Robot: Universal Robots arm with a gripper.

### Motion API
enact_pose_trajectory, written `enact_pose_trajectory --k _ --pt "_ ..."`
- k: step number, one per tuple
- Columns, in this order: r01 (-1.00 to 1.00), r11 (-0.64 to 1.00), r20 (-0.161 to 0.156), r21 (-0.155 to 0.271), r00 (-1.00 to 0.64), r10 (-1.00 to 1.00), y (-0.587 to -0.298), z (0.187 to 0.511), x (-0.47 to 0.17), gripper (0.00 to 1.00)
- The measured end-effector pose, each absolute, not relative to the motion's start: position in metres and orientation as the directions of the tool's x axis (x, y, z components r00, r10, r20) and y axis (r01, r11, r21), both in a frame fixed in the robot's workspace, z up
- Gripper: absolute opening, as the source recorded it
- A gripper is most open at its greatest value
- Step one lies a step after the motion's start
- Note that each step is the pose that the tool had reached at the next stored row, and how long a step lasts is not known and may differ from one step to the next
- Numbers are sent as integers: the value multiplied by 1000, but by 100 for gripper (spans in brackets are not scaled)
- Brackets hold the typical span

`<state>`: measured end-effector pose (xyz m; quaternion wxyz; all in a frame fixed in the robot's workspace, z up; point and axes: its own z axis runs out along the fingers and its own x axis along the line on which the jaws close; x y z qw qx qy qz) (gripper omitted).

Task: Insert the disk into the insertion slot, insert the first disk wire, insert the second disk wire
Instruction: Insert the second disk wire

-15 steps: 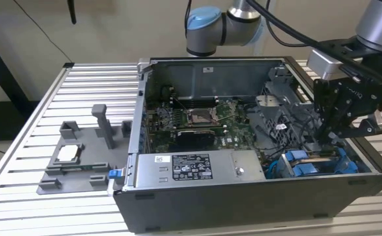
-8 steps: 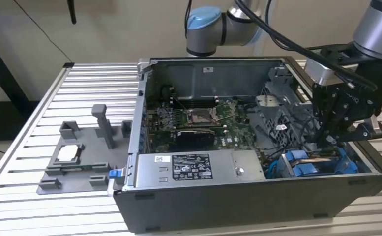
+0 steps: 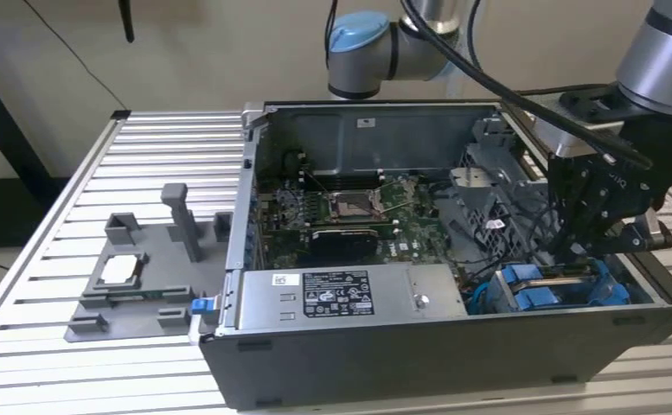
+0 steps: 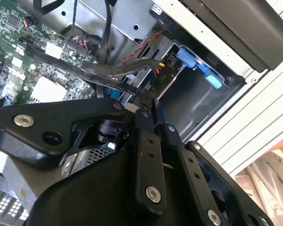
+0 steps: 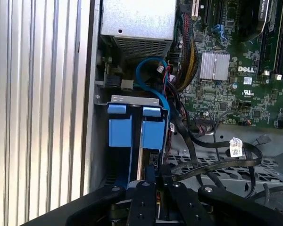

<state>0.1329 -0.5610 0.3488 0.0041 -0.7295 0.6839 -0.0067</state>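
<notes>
The end effector [image 3: 598, 246] is down inside the open computer case [image 3: 451, 346], at the exterior view's right, directly over the drive cage [image 3: 560, 290] in the case's near right corner. In the first wrist view its black fingers [image 5: 148, 181] are pressed close together on something thin at the cage's edge; I cannot tell for sure what they pinch, though a dark cable [image 5: 212, 162] runs just beside them.

The disk [image 5: 140, 141] appears to sit already in the cage, its blue carrier tabs [image 5: 132, 132] standing up between the metal walls, so the first step looks done. The wiring seems to be the step in hand: black cables loop loose over the case floor near the cage, one with a white tag [image 5: 236, 147], and I cannot tell whether either is plugged in.

The case rests on a ribbed aluminium worktop [image 3: 174, 147]. A grey plastic fixture [image 3: 139, 277] lies on it to the exterior view's left, well apart from the work. A plain pale wall stands behind.
</notes>
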Motion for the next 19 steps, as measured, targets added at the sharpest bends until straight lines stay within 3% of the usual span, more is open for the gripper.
enact_pose_trajectory --k 19 --pt "-1000 -24 -9 -16 25 -1000 -563 341 135 16"
